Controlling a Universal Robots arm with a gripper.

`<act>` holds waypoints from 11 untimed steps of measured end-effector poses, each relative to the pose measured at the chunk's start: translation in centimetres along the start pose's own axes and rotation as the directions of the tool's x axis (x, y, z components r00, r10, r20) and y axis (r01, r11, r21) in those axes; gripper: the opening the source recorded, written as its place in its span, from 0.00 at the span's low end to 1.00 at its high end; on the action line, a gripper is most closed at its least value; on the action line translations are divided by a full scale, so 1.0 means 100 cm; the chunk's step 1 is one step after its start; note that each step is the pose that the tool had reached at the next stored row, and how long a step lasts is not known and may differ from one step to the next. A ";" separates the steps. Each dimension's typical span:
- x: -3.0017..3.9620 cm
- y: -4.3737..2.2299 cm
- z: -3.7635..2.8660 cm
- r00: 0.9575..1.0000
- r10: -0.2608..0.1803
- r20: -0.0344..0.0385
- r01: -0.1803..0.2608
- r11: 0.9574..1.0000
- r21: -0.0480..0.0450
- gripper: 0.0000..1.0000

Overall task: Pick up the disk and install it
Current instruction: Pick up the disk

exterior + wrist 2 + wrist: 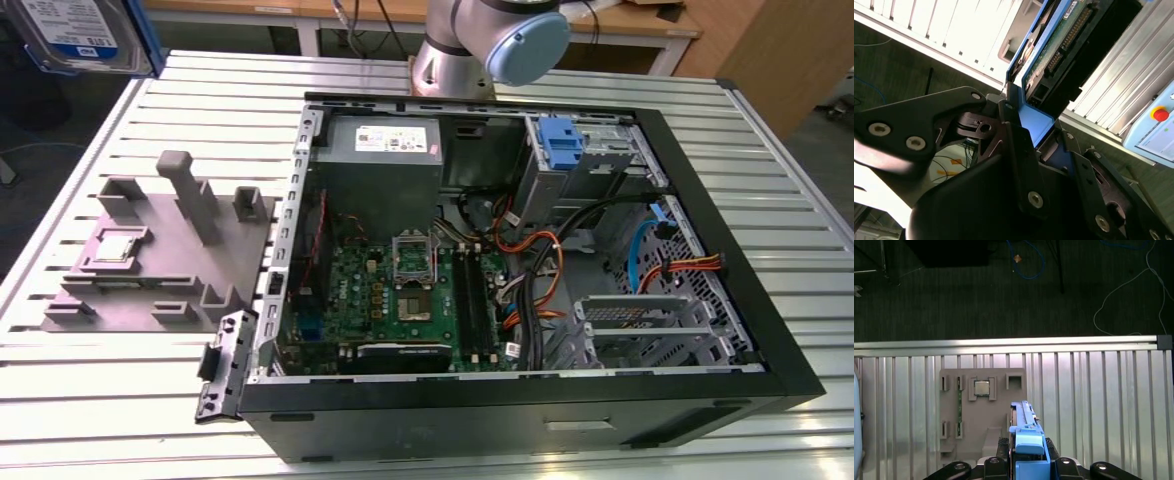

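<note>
The disk [74,35], a silver drive with a white-and-blue label, hangs high above the table's far corner at the exterior view's left. In the first wrist view the disk [1024,422] stands edge-on in its blue frame, above the grey fixture plate [1001,412]. My gripper [1026,450] is shut on the disk, a black finger on each side. In the second wrist view the disk [1064,45] shows its green circuit-board side and connectors, with my gripper [1036,122] clamped on the blue frame's end.
An open computer case [747,330] lies on the slatted metal table [134,400], holding a motherboard, a grey power supply [387,140], a blue latch piece [563,140] and a metal drive cage [641,320]. The grey fixture plate [147,260] carries upright posts and a chip [118,247].
</note>
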State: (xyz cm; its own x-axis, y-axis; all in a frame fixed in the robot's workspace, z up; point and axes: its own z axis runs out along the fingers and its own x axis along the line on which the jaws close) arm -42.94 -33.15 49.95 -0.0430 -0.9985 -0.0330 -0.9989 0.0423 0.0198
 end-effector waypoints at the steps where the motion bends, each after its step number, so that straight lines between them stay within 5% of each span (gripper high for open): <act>1: 0.0000 -0.0003 0.0000 1.000 0.000 0.000 0.000 1.000 0.000 0.37; 11: -0.0001 -0.0030 -0.0001 1.000 0.000 0.000 0.000 1.000 0.000 0.37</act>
State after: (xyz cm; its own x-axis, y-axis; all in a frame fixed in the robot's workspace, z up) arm -42.64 -33.15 49.95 -0.0429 -0.9985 -0.0330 -0.9989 0.0423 0.0197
